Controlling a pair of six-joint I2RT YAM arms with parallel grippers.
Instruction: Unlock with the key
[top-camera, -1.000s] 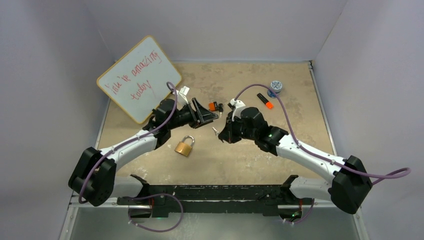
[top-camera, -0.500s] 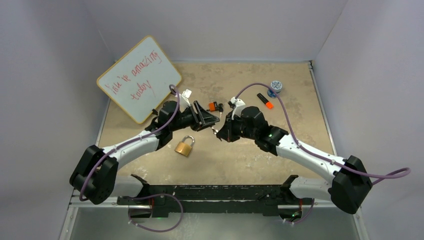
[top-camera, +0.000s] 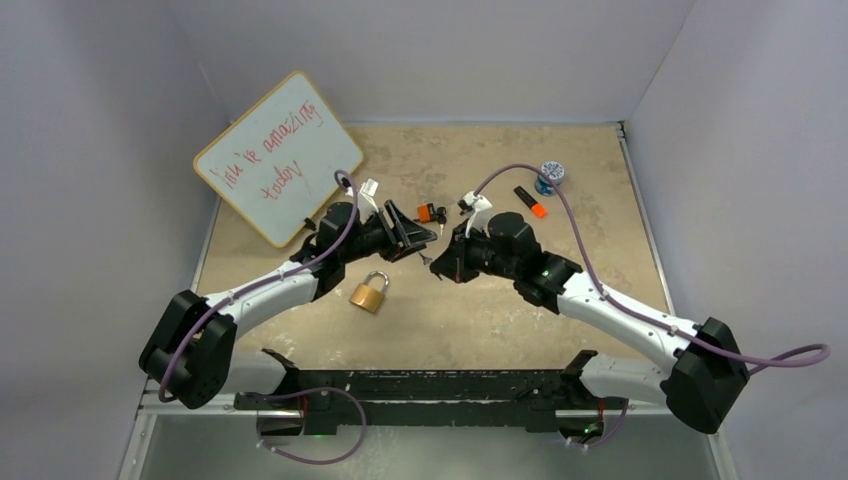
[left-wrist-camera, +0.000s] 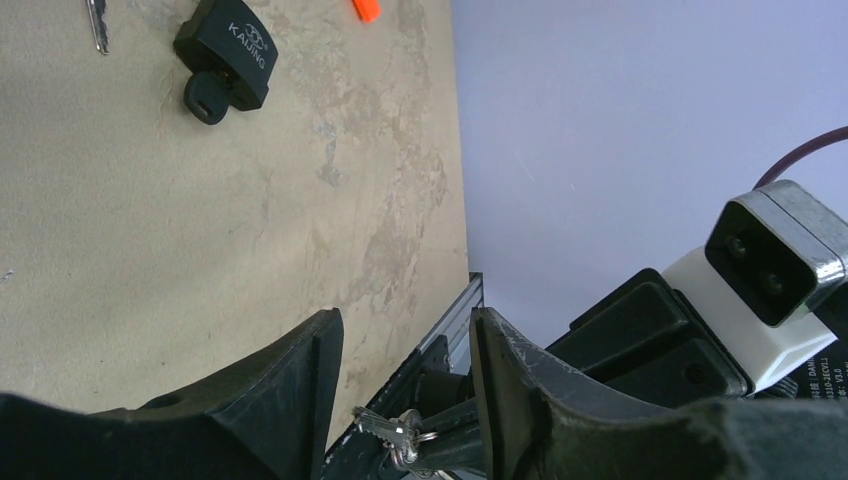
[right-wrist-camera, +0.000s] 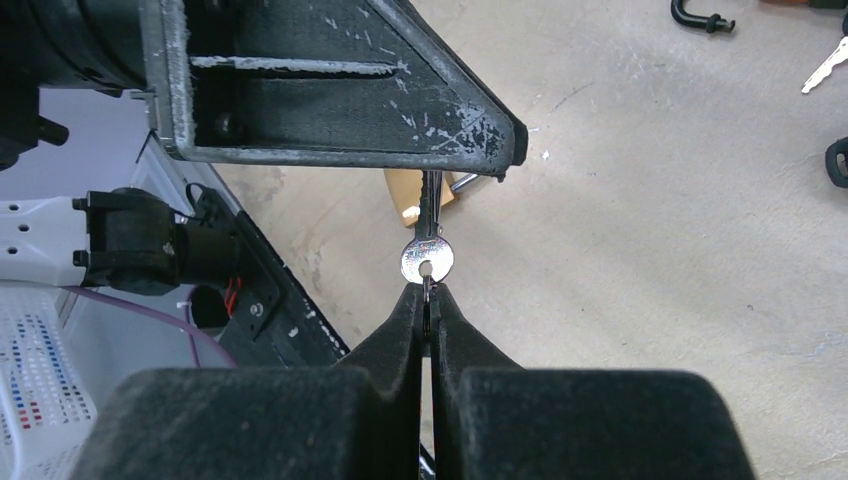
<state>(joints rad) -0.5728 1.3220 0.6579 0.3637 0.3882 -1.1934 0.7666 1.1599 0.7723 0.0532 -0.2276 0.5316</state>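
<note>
A brass padlock (top-camera: 369, 293) lies flat on the tan table, in front of and below both grippers. My right gripper (top-camera: 436, 262) is shut on the ring of a small silver key (right-wrist-camera: 427, 258), which sticks out ahead of its fingertips (right-wrist-camera: 415, 300). My left gripper (top-camera: 425, 240) is open, tip to tip with the right one. In the left wrist view the key (left-wrist-camera: 392, 428) hangs low in the gap between the left fingers (left-wrist-camera: 300, 390), touching neither. In the right wrist view a left finger (right-wrist-camera: 330, 80) covers the key's tip and most of the padlock (right-wrist-camera: 402, 196).
A whiteboard (top-camera: 278, 155) with red writing leans at the back left. A black lock (left-wrist-camera: 225, 60) with an orange part (top-camera: 425, 212) lies behind the grippers, with a loose key (left-wrist-camera: 97, 25) beside it. An orange marker (top-camera: 531, 202) and a blue-white roll (top-camera: 552, 172) sit at the back right.
My right gripper has carried the key up and to the left, bringing it between the left fingers. The left gripper shifted slightly down and stays open. The padlock has not moved.
</note>
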